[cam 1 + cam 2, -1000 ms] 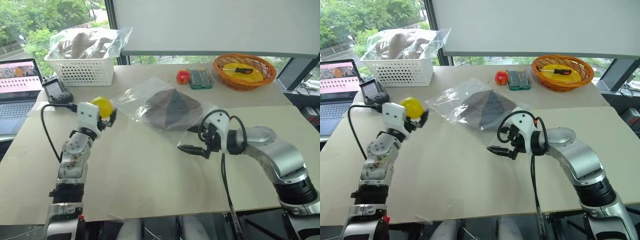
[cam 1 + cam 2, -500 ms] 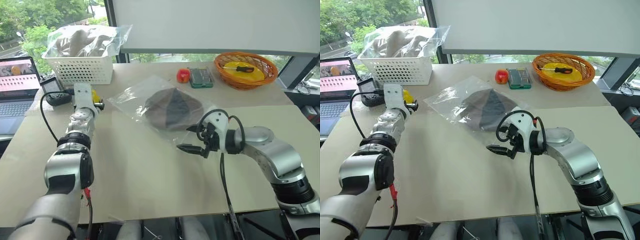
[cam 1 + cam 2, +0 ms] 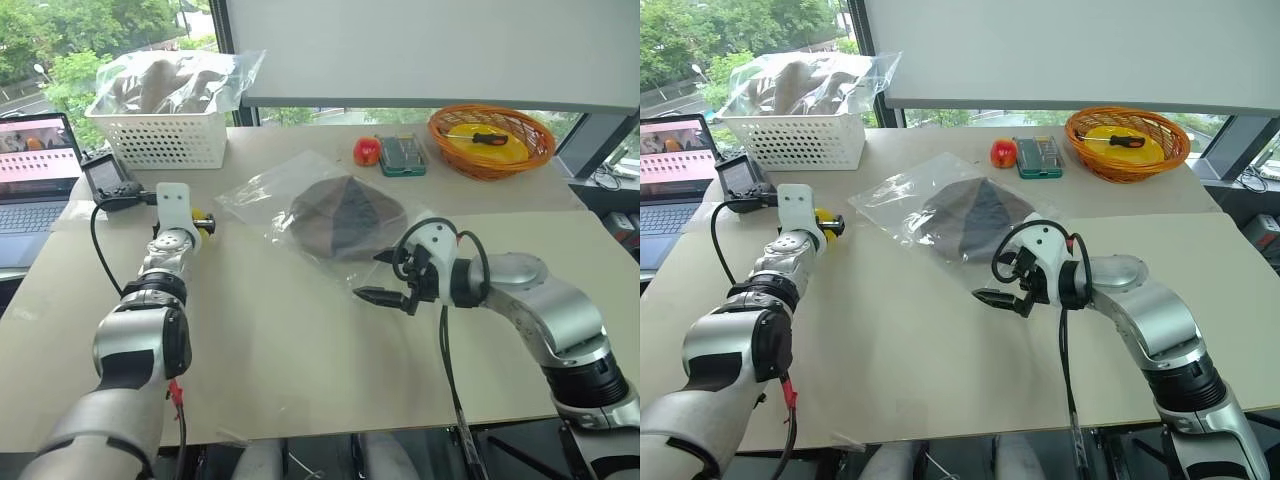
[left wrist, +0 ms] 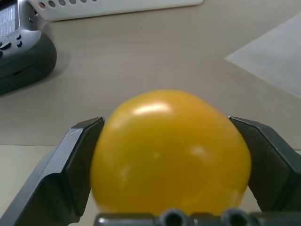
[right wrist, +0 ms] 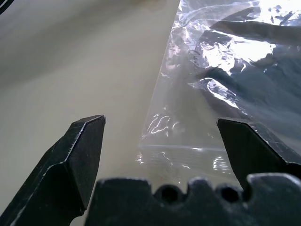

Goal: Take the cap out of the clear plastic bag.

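While bagged [image 3: 268,200], cap [image 3: 345,216] lies on table [image 3: 300,340].

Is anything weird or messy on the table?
Nothing is spilled or broken. One odd thing: the left gripper has a yellow ball between its fingers, away from the cap, which lies inside the clear plastic bag.

My two head eyes look forward and down over the pale beige tabletop [image 3: 300,340], both taking in the same spread with only a slight sideways offset. My left wrist camera sits very close behind a glossy yellow ball [image 4: 170,153], facing along the table. My right wrist camera looks low across the table at the clear crinkled plastic bag [image 5: 221,94], which the head views share.
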{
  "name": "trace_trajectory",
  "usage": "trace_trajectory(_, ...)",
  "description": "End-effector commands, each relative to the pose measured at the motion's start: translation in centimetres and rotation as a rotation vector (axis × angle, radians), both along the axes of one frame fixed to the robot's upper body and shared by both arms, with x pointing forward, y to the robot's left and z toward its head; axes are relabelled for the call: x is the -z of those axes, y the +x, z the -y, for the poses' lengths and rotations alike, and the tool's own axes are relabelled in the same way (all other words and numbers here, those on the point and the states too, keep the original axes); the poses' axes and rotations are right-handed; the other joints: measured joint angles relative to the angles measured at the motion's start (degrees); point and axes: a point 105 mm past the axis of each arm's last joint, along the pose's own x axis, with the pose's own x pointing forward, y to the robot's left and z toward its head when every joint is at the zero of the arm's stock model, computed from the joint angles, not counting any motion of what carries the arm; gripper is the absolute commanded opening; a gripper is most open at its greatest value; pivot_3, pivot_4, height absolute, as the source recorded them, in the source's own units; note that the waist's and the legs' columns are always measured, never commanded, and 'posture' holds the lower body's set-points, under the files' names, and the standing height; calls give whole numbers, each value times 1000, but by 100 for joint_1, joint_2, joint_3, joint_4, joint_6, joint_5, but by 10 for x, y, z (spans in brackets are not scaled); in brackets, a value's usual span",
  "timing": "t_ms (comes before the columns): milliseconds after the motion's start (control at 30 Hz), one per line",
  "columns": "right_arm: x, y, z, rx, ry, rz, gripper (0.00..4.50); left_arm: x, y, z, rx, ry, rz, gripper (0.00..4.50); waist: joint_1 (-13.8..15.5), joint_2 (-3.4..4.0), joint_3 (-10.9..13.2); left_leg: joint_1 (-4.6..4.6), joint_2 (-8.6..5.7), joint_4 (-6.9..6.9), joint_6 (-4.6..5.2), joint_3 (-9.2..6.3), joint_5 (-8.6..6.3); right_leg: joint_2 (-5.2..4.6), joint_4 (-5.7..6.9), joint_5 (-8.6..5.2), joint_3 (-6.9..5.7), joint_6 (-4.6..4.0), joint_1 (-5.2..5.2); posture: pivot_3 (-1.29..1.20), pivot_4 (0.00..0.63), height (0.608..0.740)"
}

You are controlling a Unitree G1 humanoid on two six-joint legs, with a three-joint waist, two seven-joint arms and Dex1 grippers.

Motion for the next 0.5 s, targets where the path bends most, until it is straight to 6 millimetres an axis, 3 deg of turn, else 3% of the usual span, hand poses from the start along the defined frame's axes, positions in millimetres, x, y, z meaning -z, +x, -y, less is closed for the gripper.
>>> trace_trajectory(33,-15,0,1,-18,7,68,4500,-51,7,3,64,18,185,4487,8,0,0,0,0,0,0,0,0,0,0,0,0,0,0,0,150,736)
trace_trajectory(133,-15,2,1,-19,6,68,4500,-71,6,19,199,33,294,4487,12,0,0,-1,0,0,0,0,0,0,-1,0,0,0,0,0,150,736)
trace_trajectory(233,-16,3,2,-22,6,68,4500,-78,-2,34,303,50,362,4487,11,0,0,-2,0,0,0,0,0,-1,-2,1,1,-2,0,0,150,736)
trace_trajectory(367,-17,6,4,-18,9,68,4500,-98,-49,73,519,31,476,4487,-49,1,-1,0,7,-2,-2,6,-2,-1,12,3,15,-5,-1,0,150,736)
trace_trajectory(500,-20,8,9,2,13,68,4500,-101,-102,102,797,17,433,4487,-84,0,0,-3,9,1,-2,3,-1,3,9,5,15,-9,-10,0,150,736)
